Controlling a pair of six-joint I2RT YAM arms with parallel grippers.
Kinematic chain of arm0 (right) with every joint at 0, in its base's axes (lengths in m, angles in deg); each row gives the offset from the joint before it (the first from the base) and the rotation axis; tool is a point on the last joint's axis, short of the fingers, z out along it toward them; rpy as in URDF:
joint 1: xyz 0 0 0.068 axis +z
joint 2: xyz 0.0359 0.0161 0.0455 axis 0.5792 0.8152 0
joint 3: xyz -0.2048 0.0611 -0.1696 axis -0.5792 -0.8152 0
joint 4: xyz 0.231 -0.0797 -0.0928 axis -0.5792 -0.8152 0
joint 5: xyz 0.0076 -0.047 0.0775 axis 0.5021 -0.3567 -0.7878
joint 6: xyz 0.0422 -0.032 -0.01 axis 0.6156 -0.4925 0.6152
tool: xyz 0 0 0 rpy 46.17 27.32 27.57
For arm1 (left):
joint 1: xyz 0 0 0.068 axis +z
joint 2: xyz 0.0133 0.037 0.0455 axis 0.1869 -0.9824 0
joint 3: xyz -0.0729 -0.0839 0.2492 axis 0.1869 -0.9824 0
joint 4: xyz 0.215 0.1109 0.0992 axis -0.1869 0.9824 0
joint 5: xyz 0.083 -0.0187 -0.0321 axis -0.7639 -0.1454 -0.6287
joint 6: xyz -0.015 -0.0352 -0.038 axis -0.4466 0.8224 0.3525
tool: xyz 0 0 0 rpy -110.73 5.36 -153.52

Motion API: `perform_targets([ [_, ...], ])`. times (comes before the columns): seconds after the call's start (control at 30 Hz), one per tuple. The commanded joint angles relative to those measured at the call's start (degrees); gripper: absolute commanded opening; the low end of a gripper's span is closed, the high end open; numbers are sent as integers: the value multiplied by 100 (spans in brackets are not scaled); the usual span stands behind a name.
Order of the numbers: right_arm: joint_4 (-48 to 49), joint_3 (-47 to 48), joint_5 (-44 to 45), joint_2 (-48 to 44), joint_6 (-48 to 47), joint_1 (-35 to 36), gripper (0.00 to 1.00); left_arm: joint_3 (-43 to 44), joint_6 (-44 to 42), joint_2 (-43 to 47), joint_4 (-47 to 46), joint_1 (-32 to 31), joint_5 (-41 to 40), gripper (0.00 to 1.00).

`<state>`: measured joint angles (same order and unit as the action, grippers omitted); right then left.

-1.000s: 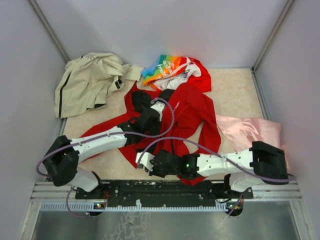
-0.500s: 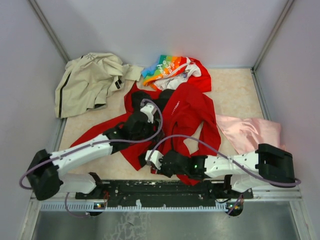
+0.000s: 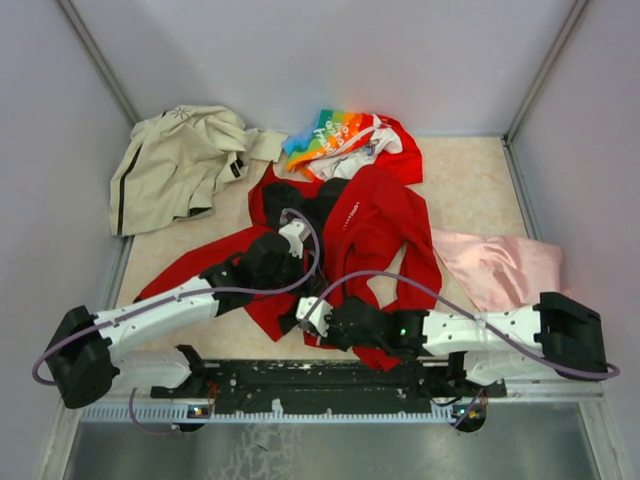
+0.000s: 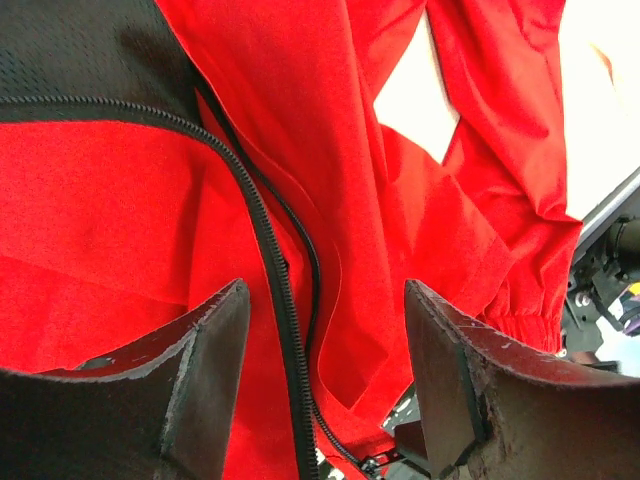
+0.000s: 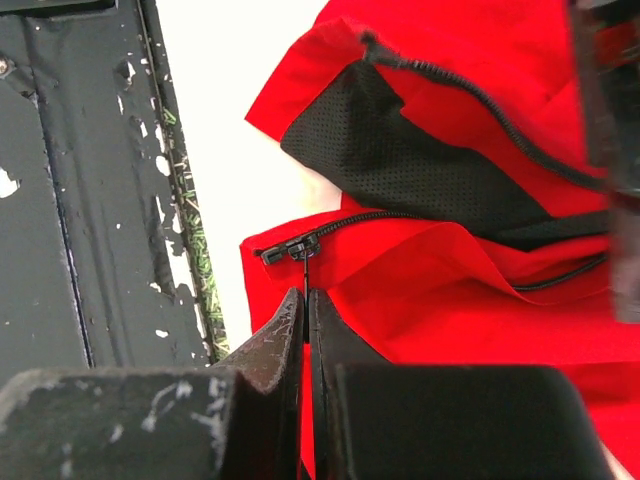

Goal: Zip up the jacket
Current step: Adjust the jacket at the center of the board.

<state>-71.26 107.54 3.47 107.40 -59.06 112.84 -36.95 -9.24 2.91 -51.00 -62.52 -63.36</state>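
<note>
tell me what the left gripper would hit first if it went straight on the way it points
Probably the jacket: the open left gripper points at its red cloth, the zipper running between its fingers. Distance unclear.

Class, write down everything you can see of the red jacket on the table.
The jacket is bright red, thin, smooth fabric with black mesh lining and dark zipper teeth. It lies crumpled and unzipped, sleeves spread, on the table. The right gripper is shut on its zipper pull at the bottom hem; the open left gripper is poised over those teeth.
</note>
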Motion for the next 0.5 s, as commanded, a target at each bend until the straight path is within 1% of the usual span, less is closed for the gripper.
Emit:
perform_targets([
  [0.0, -233, 154, 324, -453, -276, 30, 0, -146, 184, -182, -4, -19, 397, 69],
  [0.13, -572, 220, 482, -713, -375, 81, 0, -348, 427, -356, -274, -14, 731, 68],
  [0.27, -868, 197, 726, -871, -385, 85, 0, -648, 742, -562, -768, -36, 1185, 67],
  [0.37, -997, 164, 850, -1025, -378, 86, 0, -765, 849, -711, -888, -52, 1267, 67],
  [0.47, -1117, 158, 841, -1164, -386, 86, 0, -748, 837, -578, -738, -49, 1087, 67],
])
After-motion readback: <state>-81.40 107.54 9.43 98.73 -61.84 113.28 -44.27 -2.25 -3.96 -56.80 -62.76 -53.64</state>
